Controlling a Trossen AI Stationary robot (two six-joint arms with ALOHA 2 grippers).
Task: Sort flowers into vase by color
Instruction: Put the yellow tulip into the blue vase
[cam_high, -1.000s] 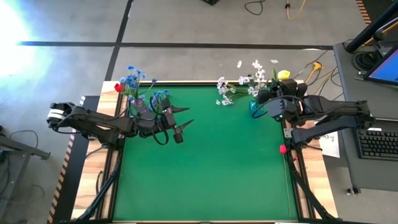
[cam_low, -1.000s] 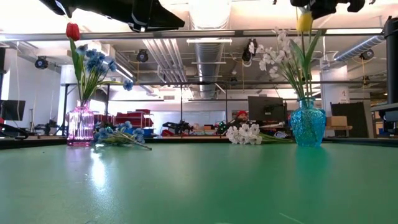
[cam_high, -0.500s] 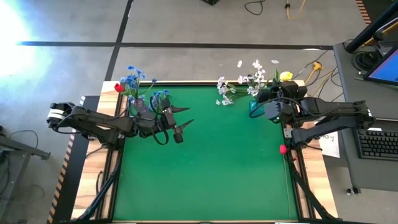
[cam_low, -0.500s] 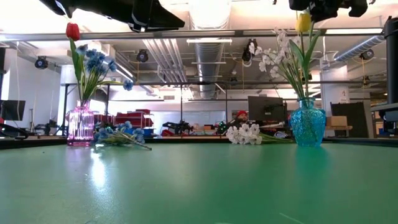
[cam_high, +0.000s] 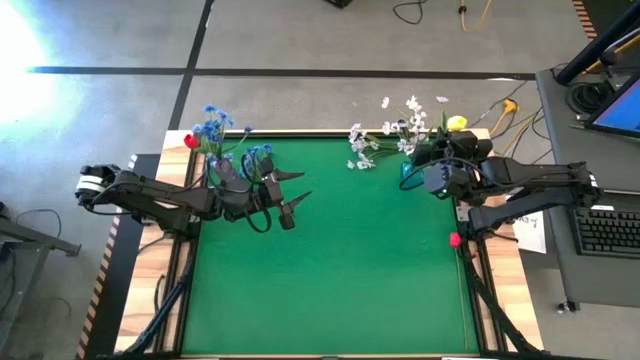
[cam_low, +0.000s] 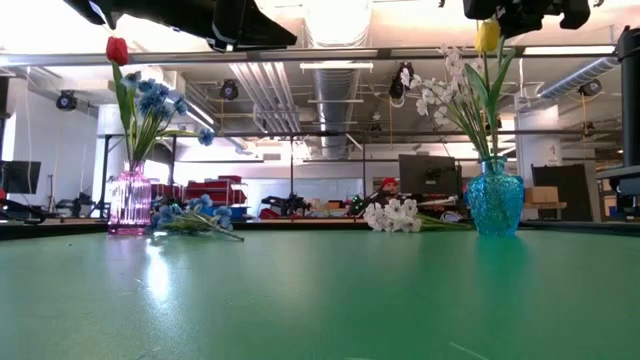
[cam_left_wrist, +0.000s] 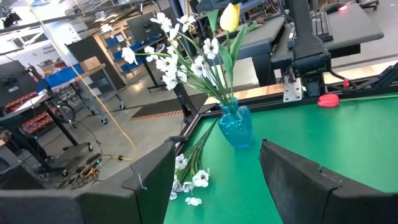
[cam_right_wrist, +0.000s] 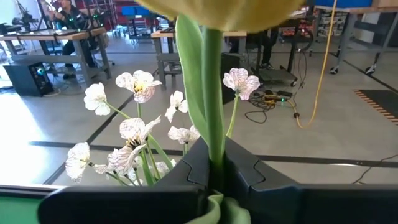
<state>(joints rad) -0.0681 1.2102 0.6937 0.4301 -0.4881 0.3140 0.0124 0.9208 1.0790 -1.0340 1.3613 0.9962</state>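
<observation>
At far right bench corner: right hand (cam_high: 440, 160) pinches yellow tulip (cam_low: 487, 35) stem above blue vase (cam_low: 494, 204), among white blossoms (cam_low: 438, 92). Placement step; next: release, withdraw upward. Left hand (cam_high: 288, 196) idle, spread.

A green table (cam_low: 320, 300) holds a pink vase (cam_low: 129, 201) at left with blue flowers (cam_low: 155, 100) and a red tulip (cam_low: 117, 50), a blue vase (cam_low: 494, 203) at right with white blossoms (cam_low: 435, 90) and a yellow tulip (cam_low: 488, 36), and loose blue (cam_low: 190, 214) and white sprays (cam_low: 395, 215) lying between them.
</observation>
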